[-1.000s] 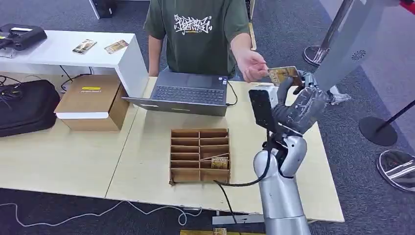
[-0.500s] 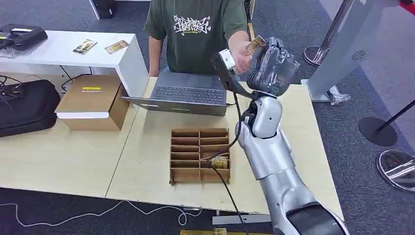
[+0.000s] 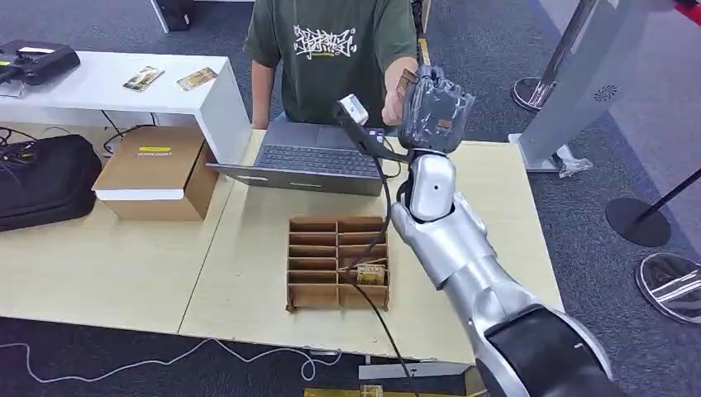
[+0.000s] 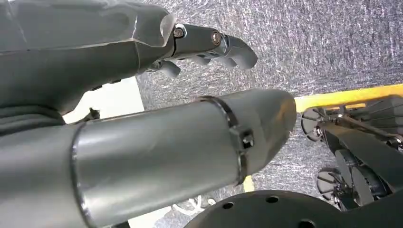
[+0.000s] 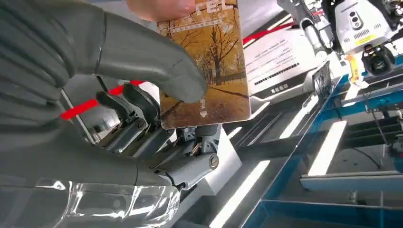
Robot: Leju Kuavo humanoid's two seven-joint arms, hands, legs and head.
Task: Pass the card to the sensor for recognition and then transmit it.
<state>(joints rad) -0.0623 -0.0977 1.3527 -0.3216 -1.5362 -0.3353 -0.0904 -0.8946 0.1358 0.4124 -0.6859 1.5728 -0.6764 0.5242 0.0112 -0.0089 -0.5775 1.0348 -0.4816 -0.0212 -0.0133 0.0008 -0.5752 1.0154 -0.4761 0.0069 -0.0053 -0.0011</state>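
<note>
A gold hotel card (image 3: 406, 82) with autumn trees stands above the laptop, in front of the person in the green shirt (image 3: 335, 58). My right hand (image 3: 435, 106) is raised high and pinches the card (image 5: 206, 66) between the thumb (image 5: 152, 57) and the darker fingers (image 5: 142, 114). The person's hand (image 3: 394, 98) touches the same card, with a fingertip (image 5: 161, 7) on its far edge. My left hand (image 4: 209, 45) hangs over grey carpet, its fingers apart and holding nothing.
An open laptop (image 3: 318, 157) sits at the table's far edge. A cardboard divider tray (image 3: 337, 261) holds another card (image 3: 372, 273). A cardboard box (image 3: 157, 169) and black bag (image 3: 41, 178) lie left. A white bench (image 3: 107, 83) stands behind.
My right arm has swung leftward with the card, from the table's right side to just before the person's chest. The person's hand followed and stays on the card.
</note>
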